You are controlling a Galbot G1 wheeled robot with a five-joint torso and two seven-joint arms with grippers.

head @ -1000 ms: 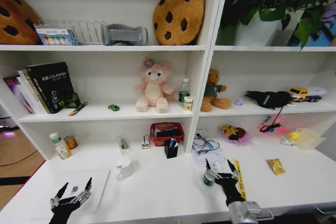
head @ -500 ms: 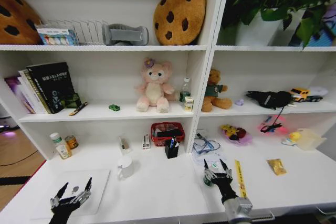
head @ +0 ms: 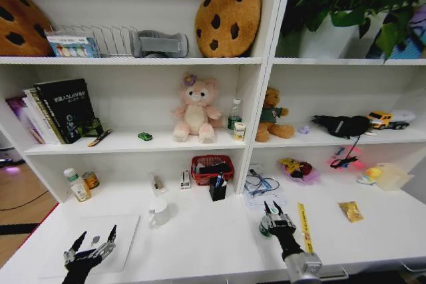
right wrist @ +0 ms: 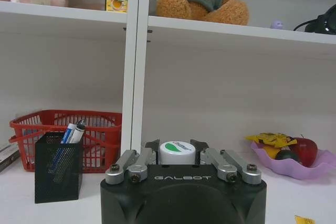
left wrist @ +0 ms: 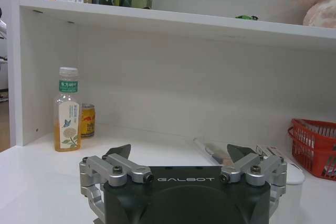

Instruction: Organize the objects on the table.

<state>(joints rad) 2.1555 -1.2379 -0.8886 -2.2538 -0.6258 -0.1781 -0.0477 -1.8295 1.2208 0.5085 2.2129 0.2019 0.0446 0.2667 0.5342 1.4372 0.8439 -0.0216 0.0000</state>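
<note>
1. Small bottle (right wrist: 177,152), white cap with green label, on white desk (head: 200,237) at 5 o'clock.
2. Right gripper (head: 277,213) clamped on it.
3. Left gripper (head: 93,241) spread apart, 7 o'clock.
4. Black mesh cup (right wrist: 58,166) holding pens (right wrist: 72,132); red basket (right wrist: 100,129) at 12 o'clock from it.

White-capped small bottle (right wrist: 177,152) upright on white desk (head: 200,237), green car (head: 144,136) on shelf
</note>
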